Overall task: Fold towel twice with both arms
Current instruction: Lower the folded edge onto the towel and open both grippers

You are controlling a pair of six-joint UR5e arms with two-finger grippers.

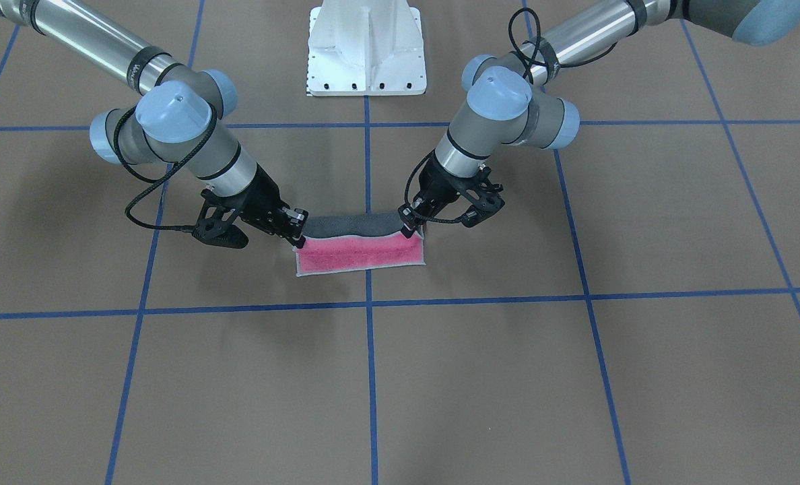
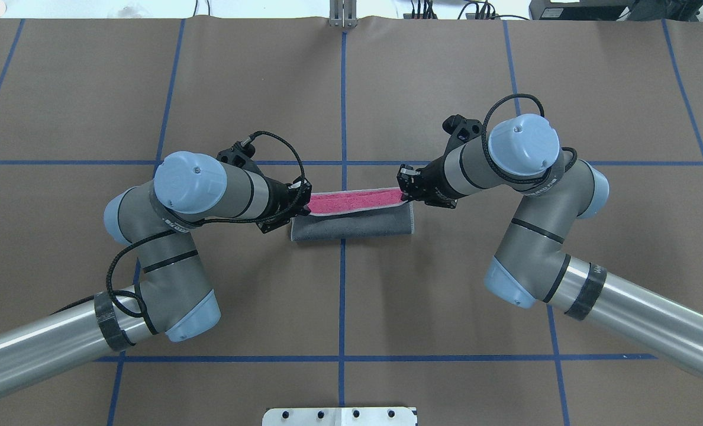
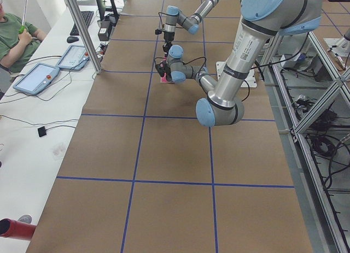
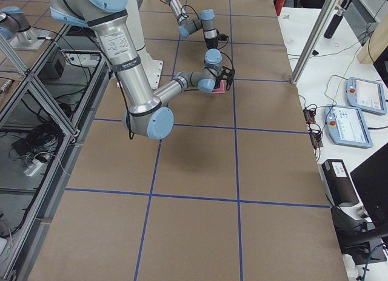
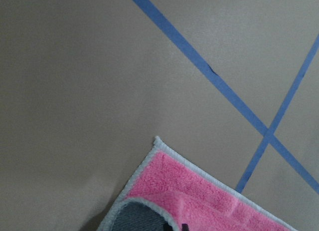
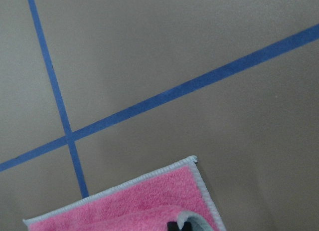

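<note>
While the towel [image 2: 351, 216] lies at the centre of the desk [image 2: 434, 296], half rolled over, you have the left hand [image 2: 303, 201] pinching its 9 o'clock corner and the right hand [image 2: 403, 188] its 3 o'clock corner, so the grey edge can cross level toward 12 o'clock.

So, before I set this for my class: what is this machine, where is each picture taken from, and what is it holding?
Two robot arms work at a brown table marked with blue tape. Two pictures look down, one from behind the robot, one facing it; two look along the table from its ends; two come from wrist cameras. A towel, pink on one face, grey on the other, lies partly folded. The left gripper and right gripper each pinch one end of its lifted edge.
</note>
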